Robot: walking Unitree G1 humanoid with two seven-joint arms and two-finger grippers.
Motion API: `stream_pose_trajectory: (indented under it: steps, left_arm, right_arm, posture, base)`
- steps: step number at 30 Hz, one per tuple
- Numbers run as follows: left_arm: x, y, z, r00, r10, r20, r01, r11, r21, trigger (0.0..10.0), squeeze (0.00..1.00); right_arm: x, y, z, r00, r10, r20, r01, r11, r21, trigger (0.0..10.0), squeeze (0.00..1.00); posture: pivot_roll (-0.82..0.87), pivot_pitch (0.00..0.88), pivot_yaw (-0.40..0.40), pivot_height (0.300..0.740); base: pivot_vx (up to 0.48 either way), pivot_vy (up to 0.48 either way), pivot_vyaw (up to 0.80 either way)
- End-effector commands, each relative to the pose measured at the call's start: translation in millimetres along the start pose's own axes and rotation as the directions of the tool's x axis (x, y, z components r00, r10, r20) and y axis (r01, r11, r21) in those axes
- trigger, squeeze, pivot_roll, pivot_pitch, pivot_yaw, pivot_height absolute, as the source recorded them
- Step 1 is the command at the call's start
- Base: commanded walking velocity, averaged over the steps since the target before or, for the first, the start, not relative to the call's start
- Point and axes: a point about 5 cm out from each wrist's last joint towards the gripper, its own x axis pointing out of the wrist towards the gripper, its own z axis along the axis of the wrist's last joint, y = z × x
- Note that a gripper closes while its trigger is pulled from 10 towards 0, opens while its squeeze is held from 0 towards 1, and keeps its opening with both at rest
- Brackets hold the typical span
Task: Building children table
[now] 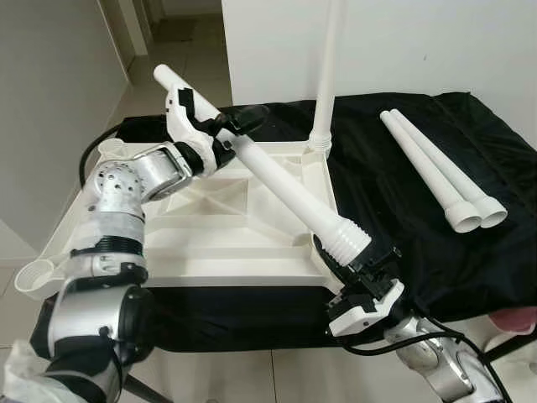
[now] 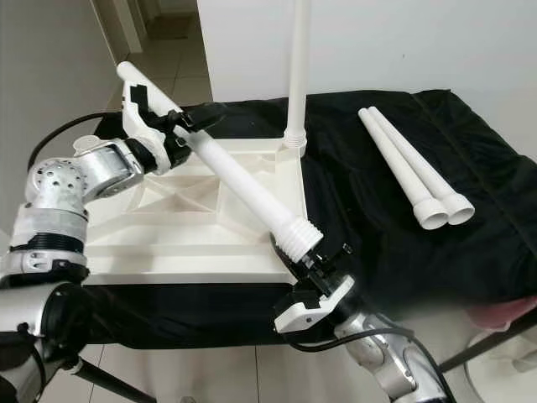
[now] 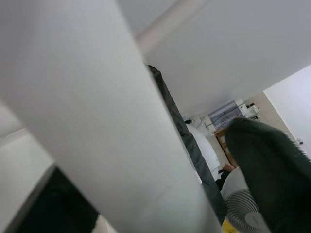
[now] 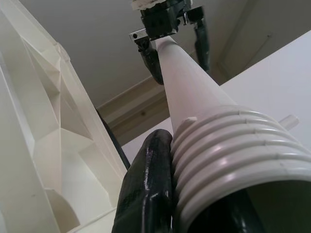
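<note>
Long white plastic table leg with ribbed threaded end (image 1: 277,180) held slantwise above upturned cream plastic tabletop (image 1: 210,227), which lies on black cloth (image 1: 403,201). Left gripper (image 1: 220,130) open around upper shaft, fingers either side. Right gripper (image 1: 367,267) at ribbed end; black finger (image 4: 146,189) touches ribs, jaws probably closed on it. Third white leg (image 1: 329,75) upright in far corner socket. Two spare white legs (image 1: 440,172) side by side on cloth beyond right gripper.

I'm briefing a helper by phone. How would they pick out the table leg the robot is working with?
On the upturned white tabletop, one white leg slants between the left gripper and right gripper. Another leg stands upright in its corner; two spare legs lie flat on the black cloth.
</note>
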Motion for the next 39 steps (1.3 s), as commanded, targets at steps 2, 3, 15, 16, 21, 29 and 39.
stream_pose_trajectory:
  steps: [2, 3, 15, 16, 21, 29, 39]
  left_arm:
    - [0.4, -4.7, 5.1, 1.0, -0.02, 0.003, 0.02, 1.0, 0.0, 1.3, 0.0]
    - [0.0, -5.3, 5.0, 1.0, -0.028, 0.002, 0.028, 1.0, -0.002, 0.0, 0.0]
    - [2.0, -7.2, 11.7, 0.998, -0.065, 0.012, 0.066, 0.993, -0.098, 0.0, 0.0]
    - [2.3, -7.3, 13.4, 0.997, -0.069, 0.016, 0.071, 0.992, -0.104, 0.0, 0.0]
    - [3.5, -5.3, 14.4, 0.998, -0.06, 0.011, 0.06, 0.991, -0.121, 0.0, 0.0]
    - [5.5, 3.6, 16.2, 1.0, 0.001, 0.002, -0.001, 0.986, -0.165, 10.0, 0.0]
    - [2.7, 10.8, 19.3, 1.0, 0.031, -0.005, -0.031, 0.984, -0.176, 10.0, 0.0]
  right_arm:
    - [-0.8, 6.1, 1.6, 0.999, 0.037, 0.016, -0.037, 0.999, 0.001, 10.0, 0.0]
    - [-0.2, 5.7, 0.7, 0.999, 0.037, 0.018, -0.037, 0.999, -0.005, 10.0, 0.0]
    - [1.9, 4.2, -4.0, 0.999, 0.023, 0.031, -0.021, 0.999, -0.043, 10.0, 0.0]
    - [2.4, 4.0, -4.2, 0.999, 0.012, 0.033, -0.011, 0.999, -0.046, 10.0, 0.0]
    - [0.7, 2.1, -3.7, 0.999, -0.019, 0.033, 0.021, 0.999, -0.037, 10.0, 1.0]
    - [-8.8, 0.4, -0.4, 0.998, -0.064, 0.01, 0.065, 0.996, -0.062, 10.0, 0.0]
    - [-27.2, -2.9, 8.4, 0.996, -0.092, -0.019, 0.091, 0.993, -0.074, 10.0, 0.0]
  posture:
    - [-0.09, 0.025, 0.064, 0.74]
    - [-0.09, 0.024, 0.061, 0.74]
    - [-0.1, 0.009, 0.065, 0.74]
    - [-0.1, 0.01, 0.073, 0.74]
    - [-0.11, 0.01, 0.082, 0.74]
    - [-0.12, 0.019, 0.096, 0.74]
    - [-0.13, 0.035, 0.113, 0.74]
  base:
    - [0.0, 0.0, 0.0]
    - [0.0, 0.0, 0.0]
    - [0.0, 0.0, 0.0]
    - [0.0, 0.0, 0.0]
    - [0.0, 0.0, 0.0]
    - [0.0, 0.0, 0.0]
    - [0.0, 0.0, 0.0]
